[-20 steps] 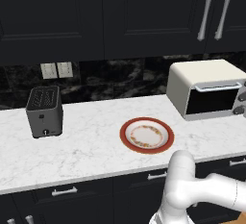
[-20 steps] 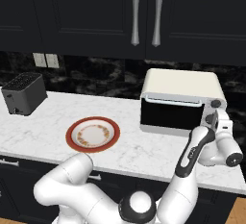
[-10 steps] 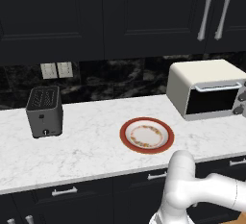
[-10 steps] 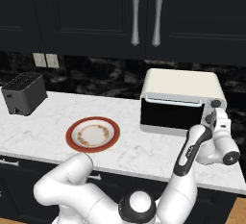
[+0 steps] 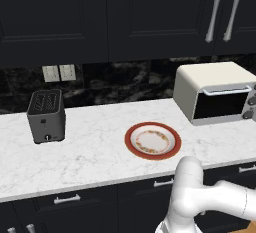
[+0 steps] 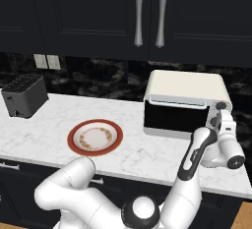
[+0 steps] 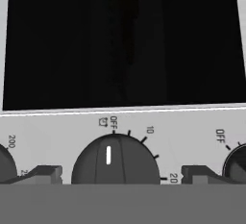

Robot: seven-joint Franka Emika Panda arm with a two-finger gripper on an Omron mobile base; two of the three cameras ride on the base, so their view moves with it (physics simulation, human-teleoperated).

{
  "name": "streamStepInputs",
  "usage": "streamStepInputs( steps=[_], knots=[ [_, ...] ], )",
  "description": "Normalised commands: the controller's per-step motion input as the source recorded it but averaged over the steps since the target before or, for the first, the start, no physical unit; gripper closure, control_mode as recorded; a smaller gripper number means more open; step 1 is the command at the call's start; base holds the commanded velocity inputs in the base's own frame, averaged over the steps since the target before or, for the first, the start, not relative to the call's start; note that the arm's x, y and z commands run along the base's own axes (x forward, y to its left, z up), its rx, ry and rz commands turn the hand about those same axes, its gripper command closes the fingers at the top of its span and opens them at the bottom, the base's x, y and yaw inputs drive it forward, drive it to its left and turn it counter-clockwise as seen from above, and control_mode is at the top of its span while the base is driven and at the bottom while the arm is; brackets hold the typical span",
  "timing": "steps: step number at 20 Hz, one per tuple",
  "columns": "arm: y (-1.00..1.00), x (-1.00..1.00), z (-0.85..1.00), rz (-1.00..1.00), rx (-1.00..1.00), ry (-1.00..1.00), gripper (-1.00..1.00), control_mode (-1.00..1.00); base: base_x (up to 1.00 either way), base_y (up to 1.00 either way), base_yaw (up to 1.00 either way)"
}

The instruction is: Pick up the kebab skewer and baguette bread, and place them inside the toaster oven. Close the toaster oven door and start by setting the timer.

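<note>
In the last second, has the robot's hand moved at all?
Yes. In the right base view the hand has shifted slightly to the left beside the toaster oven.

White rounded arm [image 6: 74,188] — dark joints, glossy shell.

Even, soft light — sharp, shadowless.

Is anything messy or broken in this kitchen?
Nothing looks spilled, tipped or broken. The plate sits flat on the counter, bare of food. The toaster oven door is shut, and the open claw straddles a dial that points at OFF.
</note>
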Motion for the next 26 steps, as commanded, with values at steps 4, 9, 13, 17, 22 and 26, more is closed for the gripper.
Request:
streamStepInputs(
  steps=[4,9,13,17,22,26],
  knots=[
    [0.06,-0.04,0.0,-0.01,-0.01,-0.04,-1.0,-1.0,0.0,0.0,0.0],
    [0.04,-0.13,0.0,-0.01,-0.01,-0.03,-1.0,-1.0,0.0,0.0,0.0],
    [0.03,-0.11,0.01,-0.02,-0.01,-0.02,-1.0,-1.0,0.0,0.0,0.0],
    [0.13,0.0,0.02,-0.01,-0.02,-0.03,-1.0,-1.0,0.0,0.0,0.0],
    [0.16,0.0,0.0,-0.01,-0.04,0.0,-1.0,-1.0,0.0,0.0,0.0],
    [0.0,0.01,0.0,-0.02,-0.03,0.0,-1.0,-1.0,0.0,0.0,0.0]
  ],
)
